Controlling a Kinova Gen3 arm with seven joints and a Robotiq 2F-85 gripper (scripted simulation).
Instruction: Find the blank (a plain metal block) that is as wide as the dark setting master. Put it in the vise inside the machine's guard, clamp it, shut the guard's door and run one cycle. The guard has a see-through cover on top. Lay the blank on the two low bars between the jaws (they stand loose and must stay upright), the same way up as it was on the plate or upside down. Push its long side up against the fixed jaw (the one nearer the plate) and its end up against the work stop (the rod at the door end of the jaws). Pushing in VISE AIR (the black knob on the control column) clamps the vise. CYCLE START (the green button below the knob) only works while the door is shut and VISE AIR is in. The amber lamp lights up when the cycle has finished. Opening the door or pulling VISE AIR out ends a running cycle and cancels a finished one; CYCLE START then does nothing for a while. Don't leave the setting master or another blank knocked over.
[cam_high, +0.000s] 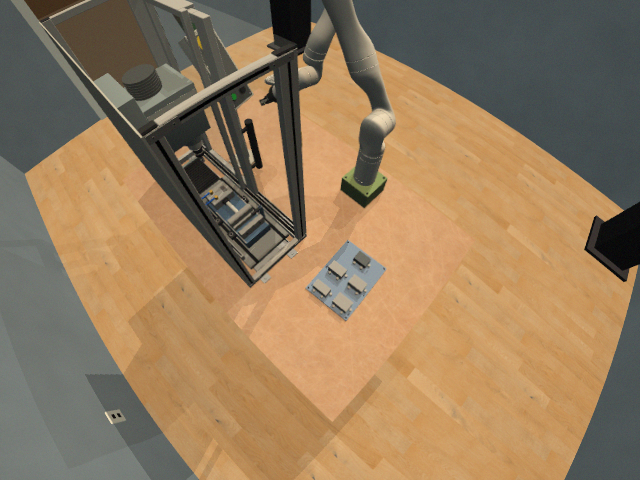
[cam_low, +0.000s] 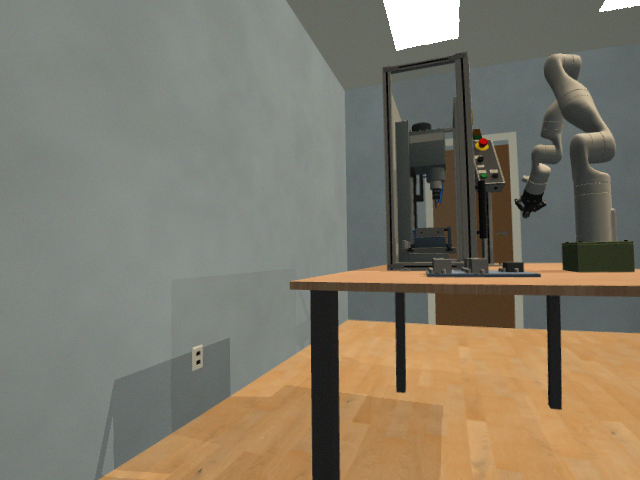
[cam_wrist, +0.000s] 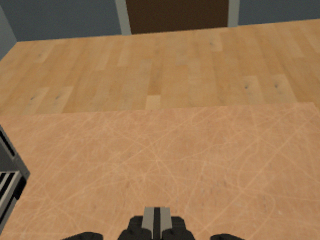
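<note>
My gripper (cam_high: 262, 102) (cam_low: 525, 214) (cam_wrist: 157, 214) is shut and empty, in the air beside the control column. The dark setting master (cam_high: 361, 259) (cam_low: 513, 266) sits on the blue plate (cam_high: 374, 274). Several pale blanks, one of them a front blank (cam_high: 342, 302), sit upright on the same plate. The vise's grey jaws (cam_high: 251, 227) show inside the guard (cam_high: 297, 155) (cam_low: 387, 170); I see no blank there, but the bars and work stop are too small to tell. The green CYCLE START (cam_high: 234, 96) (cam_low: 483, 175) is below the black VISE AIR knob (cam_low: 479, 159). Knob position, door state and amber lamp are unclear.
A black upright handle (cam_high: 253, 144) (cam_low: 482, 206) stands at the guard's right side. The green arm base (cam_high: 363, 187) (cam_low: 598, 256) is to the right. The machine's spindle head (cam_low: 436, 180) hangs inside the guard. A guard corner (cam_wrist: 10, 160) shows at the wrist view's left edge.
</note>
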